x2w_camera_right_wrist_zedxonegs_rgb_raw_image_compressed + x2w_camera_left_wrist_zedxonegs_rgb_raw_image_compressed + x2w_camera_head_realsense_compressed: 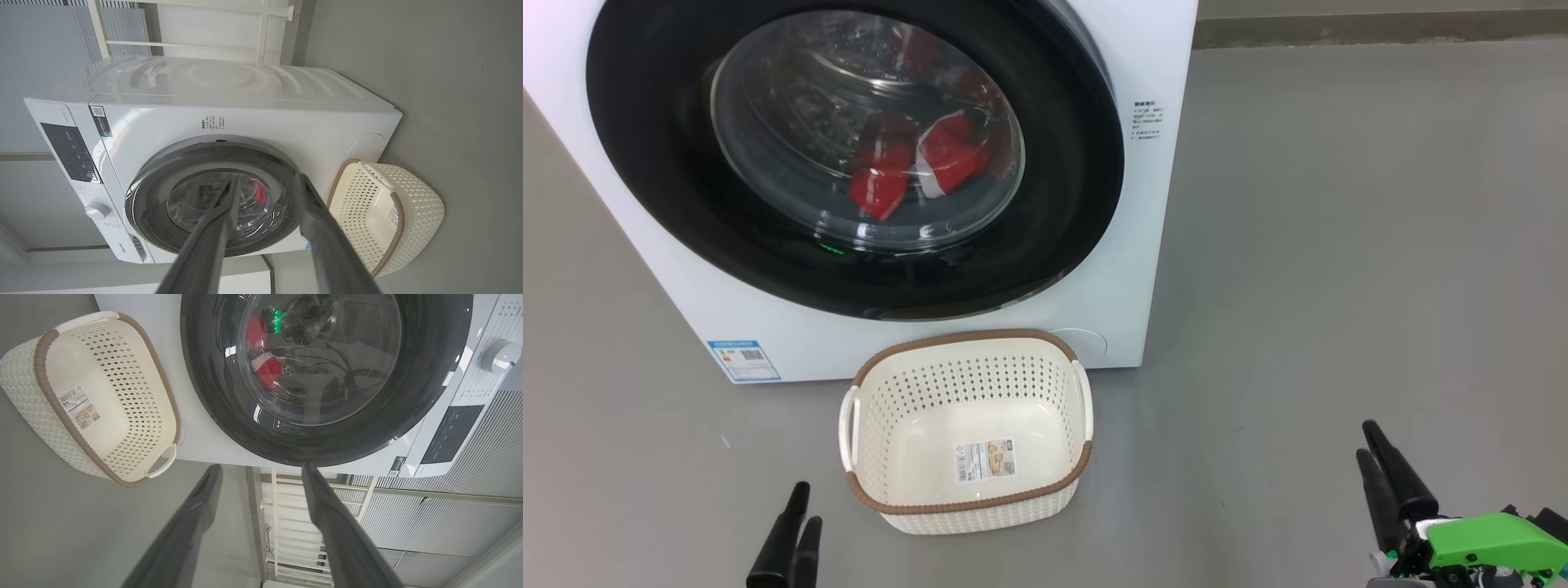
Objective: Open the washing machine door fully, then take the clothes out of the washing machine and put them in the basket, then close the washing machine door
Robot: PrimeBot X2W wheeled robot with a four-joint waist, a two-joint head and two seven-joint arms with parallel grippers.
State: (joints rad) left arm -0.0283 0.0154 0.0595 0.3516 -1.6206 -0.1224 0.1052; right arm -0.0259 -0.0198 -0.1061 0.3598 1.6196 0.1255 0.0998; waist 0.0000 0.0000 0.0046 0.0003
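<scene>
The washing machine [1156, 269] is seen across the upper left of the head view, and the washing machine door [1058, 188] is shut flat against its white front, the black rim ringing the clear glass bowl. Through that glass the clothes [915, 163] are made out as red pieces with white trim, lying inside the drum near the centre of the frame's upper half. A blue label sticker [743, 360] is fixed at the lower left corner of the machine's front. The basket [968, 384] is set upright on the grey floor [1339, 245] at the lower centre of the frame, just in front of the machine below the door, and a paper label [985, 460] is seen on its bottom. The left gripper [806, 510] is placed at the lower left, beside the basket and apart from it; in the left wrist view its fingers [196, 514] are spread wide, with nothing held between them. The right gripper [1366, 441] is placed at the lower right, well apart from the basket; in the right wrist view its fingers [327, 245] are parted, pointed at the door, and nothing is gripped.
</scene>
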